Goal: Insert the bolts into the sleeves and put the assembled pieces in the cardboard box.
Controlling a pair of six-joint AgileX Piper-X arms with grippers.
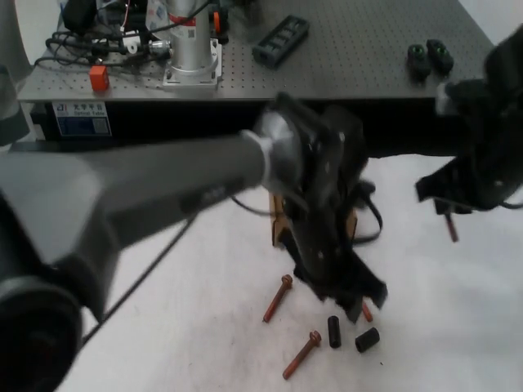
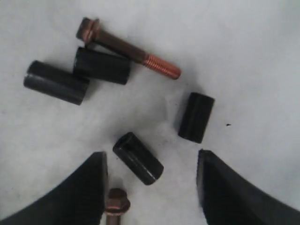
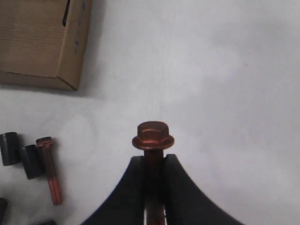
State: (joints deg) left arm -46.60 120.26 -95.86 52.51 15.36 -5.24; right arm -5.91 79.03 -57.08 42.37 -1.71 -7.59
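Left gripper (image 2: 151, 155): released, jaws spread wide over the loose parts. One black sleeve (image 2: 138, 158) lies flat inside the gap. It sits diagonal to the closing line and closer to one finger than the other. A loose bolt head (image 2: 116, 206) is just beside that same finger, deeper toward the palm. A second sleeve (image 2: 196, 117) sits just ahead of the other fingertip, outside the gap. Farther ahead of the jaws is a sleeve pair (image 2: 56, 82), side by side, with a long bolt (image 2: 129, 48) lying against one of them.

Right gripper (image 3: 153, 160): clenched on the held bolt (image 3: 153, 136). The shank is pinched between the pads and the flanged hex head sticks out just past the fingertips. I can't see the threaded end from here. The cardboard box (image 3: 42, 42) is well ahead of these jaws and off to one side.

My read on handling:
- The sleeves look small, light, rigid and smooth. I expect them to roll on the white surface (image 2: 253, 56) and squirt out if pinched off-centre.
- I'd yaw the left wrist so the pads close square on the barrel.
- I'd take the sleeve at mid-length, so both bore ends stay clear for the bolt.
- The loose bolt head by the finger could get dragged in on closing, so I'd centre the gap on the sleeve first.
- The held bolt is stiff metal and won't flex. Any misalignment at the bore will push the light sleeve around rather than bend anything, so the sleeve grip has to be firm.
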